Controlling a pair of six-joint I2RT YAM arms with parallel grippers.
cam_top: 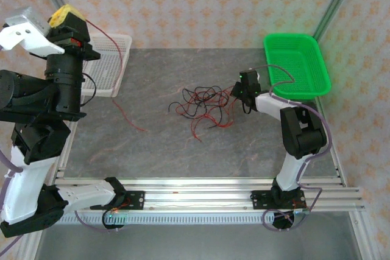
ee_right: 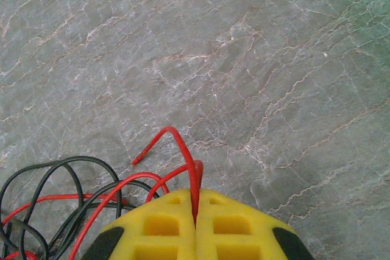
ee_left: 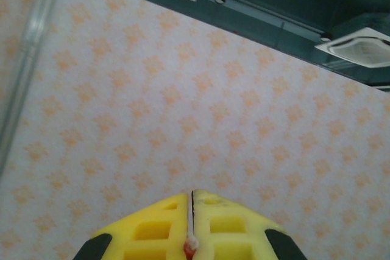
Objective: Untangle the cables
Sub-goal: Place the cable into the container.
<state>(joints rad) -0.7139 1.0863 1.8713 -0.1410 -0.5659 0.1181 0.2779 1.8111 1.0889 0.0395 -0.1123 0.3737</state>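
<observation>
A tangle of thin red and black cables (cam_top: 201, 105) lies on the grey table, right of centre. My right gripper (cam_top: 239, 91) is low at the tangle's right edge. It is shut on a red cable (ee_right: 194, 178) that loops out between its yellow fingertips (ee_right: 196, 194), with black and red loops (ee_right: 67, 187) to its left. My left gripper (cam_top: 64, 13) is raised high at the far left and faces the wall. Its jaws (ee_left: 192, 194) are shut on the red, white-tipped end of a cable (ee_left: 191, 246). That long red cable (cam_top: 135, 125) hangs down to the table.
A white mesh basket (cam_top: 109, 68) stands at the back left, partly behind the raised left arm. A green mesh basket (cam_top: 298, 65) stands at the back right, just behind the right arm. An aluminium rail (cam_top: 201, 196) runs along the near edge.
</observation>
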